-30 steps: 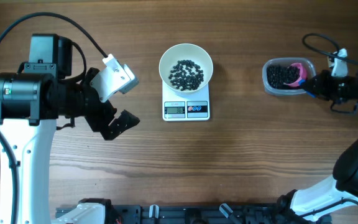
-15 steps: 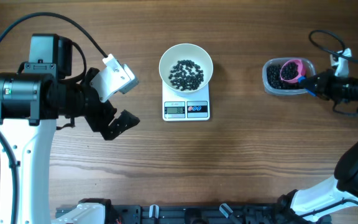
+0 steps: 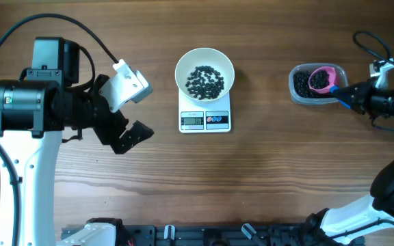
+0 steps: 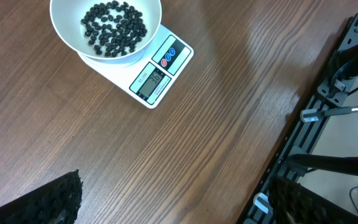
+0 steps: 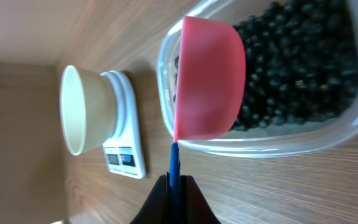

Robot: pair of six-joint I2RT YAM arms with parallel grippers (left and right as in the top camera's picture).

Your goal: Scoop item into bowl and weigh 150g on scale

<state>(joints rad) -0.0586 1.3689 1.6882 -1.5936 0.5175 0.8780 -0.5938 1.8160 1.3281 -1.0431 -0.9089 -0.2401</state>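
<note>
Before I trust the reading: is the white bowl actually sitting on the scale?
Touching. The right wrist view shows it from the side: the bowl rests with its base on the scale, with no gap between them.

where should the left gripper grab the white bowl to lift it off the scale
I'd pinch the thin rim of the bowl on the side facing the open left gripper, coming from above, one finger inside, one outside. The top is open and the beads lie low in the middle.
</note>
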